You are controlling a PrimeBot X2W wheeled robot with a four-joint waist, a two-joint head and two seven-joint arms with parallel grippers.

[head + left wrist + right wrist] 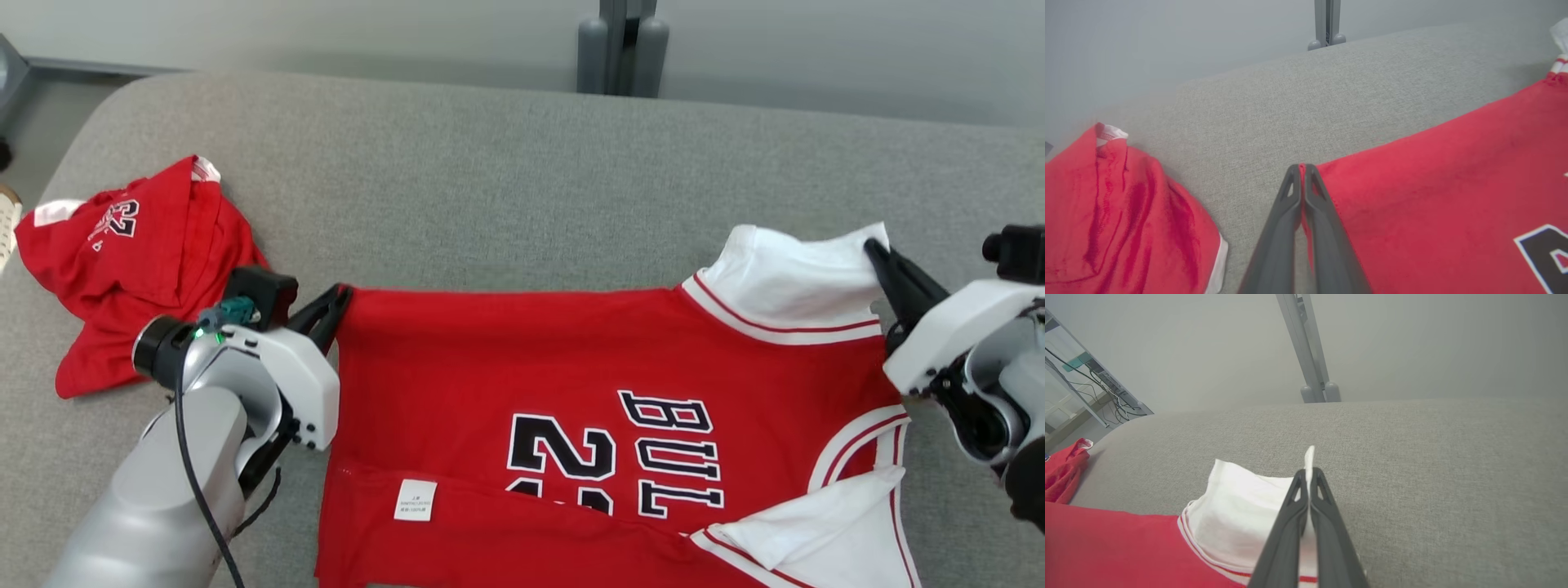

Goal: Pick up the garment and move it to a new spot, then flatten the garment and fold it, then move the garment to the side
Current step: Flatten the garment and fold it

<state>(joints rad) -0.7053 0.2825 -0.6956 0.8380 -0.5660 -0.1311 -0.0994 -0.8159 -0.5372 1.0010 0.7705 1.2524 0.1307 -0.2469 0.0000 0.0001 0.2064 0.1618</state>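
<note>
A red basketball jersey (506,367) is spread across the middle of a grey fabric-covered surface (522,188). Its long axis runs left to right, with the hem toward the robot's left and the white sleeves toward its right. The near part of the jersey is cut off by the lower edge of the head view. Near there a strip is seen turned over, showing a small white label (415,498).

The far hem corner is pinched by the left gripper (339,298), whose fingers are closed tight on the red cloth. The tip of the far white sleeve (792,273) is pinched by the right gripper (875,251), with white fabric seen squeezed between its closed fingers. The jersey's far edge is thus held at both ends, one arm at each, and lies almost straight between them.

The coming move is judged to turn on this shared far edge: both grips would have to travel together, or the cloth would skew.

Toward the far edge of the surface, bare grey fabric is left open as far as a grey post (622,49). A second red garment (139,253) lies crumpled near the left edge, just beside the left gripper, so room there is tight. Bare surface is seen to the right, beyond the right gripper.
</note>
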